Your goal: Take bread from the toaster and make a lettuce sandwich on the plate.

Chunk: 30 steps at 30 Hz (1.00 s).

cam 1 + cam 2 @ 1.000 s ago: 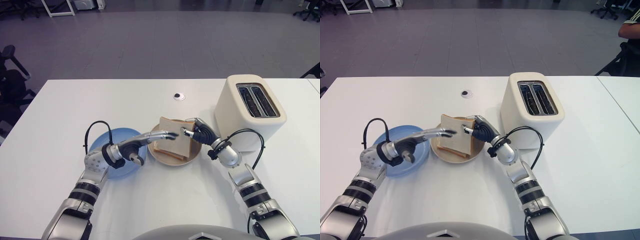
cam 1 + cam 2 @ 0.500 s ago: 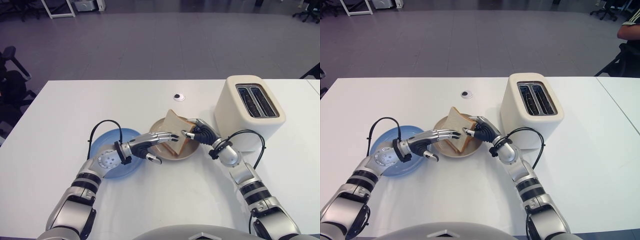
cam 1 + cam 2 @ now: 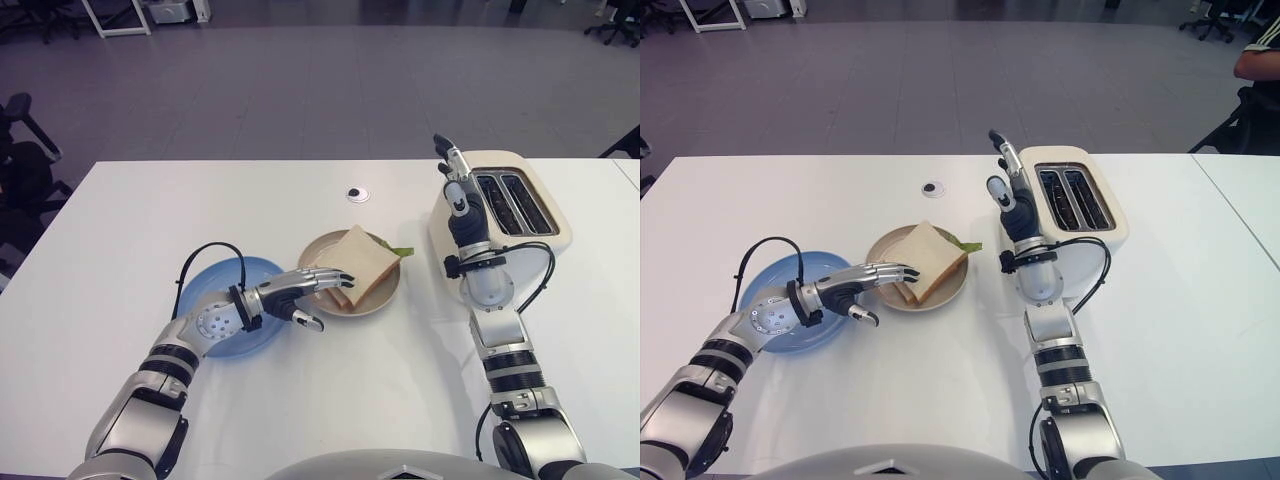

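A sandwich lies on the tan plate at mid-table, its top bread slice resting flat. A bit of green lettuce pokes out at its far right edge. My left hand is open, low over the plate's left rim, its fingertips touching the near left edge of the bread. The right hand is open and raised, fingers pointing up, just left of the cream toaster. Both toaster slots look dark.
A blue plate sits left of the tan plate, under my left wrist. A small white round fitting with a black spot is set in the white table farther back. A black cable loops beside the toaster's front.
The right hand let go of the top slice and rose beside the toaster. The slice, tilted up before, now lies flat. The left hand stays at the bread's edge.
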Each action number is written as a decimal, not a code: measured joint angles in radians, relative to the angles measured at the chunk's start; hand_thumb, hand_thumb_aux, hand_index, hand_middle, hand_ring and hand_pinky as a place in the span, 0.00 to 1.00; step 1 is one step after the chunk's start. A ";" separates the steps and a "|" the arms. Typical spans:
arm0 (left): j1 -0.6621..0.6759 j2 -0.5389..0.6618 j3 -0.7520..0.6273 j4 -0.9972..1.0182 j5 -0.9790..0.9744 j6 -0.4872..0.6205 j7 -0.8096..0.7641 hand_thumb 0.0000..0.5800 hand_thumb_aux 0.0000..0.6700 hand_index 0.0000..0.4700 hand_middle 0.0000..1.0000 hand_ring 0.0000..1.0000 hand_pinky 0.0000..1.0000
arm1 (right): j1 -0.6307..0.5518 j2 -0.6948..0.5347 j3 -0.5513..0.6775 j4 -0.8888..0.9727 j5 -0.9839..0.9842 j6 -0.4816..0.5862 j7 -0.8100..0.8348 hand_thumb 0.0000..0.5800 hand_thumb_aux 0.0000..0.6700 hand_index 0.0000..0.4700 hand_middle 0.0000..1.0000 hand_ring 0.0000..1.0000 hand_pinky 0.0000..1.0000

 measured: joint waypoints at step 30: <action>0.079 -0.010 -0.046 -0.086 -0.186 0.067 -0.363 1.00 1.00 1.00 1.00 1.00 1.00 | 0.140 -0.263 0.411 0.030 -0.119 -0.073 0.634 1.00 1.00 1.00 1.00 1.00 1.00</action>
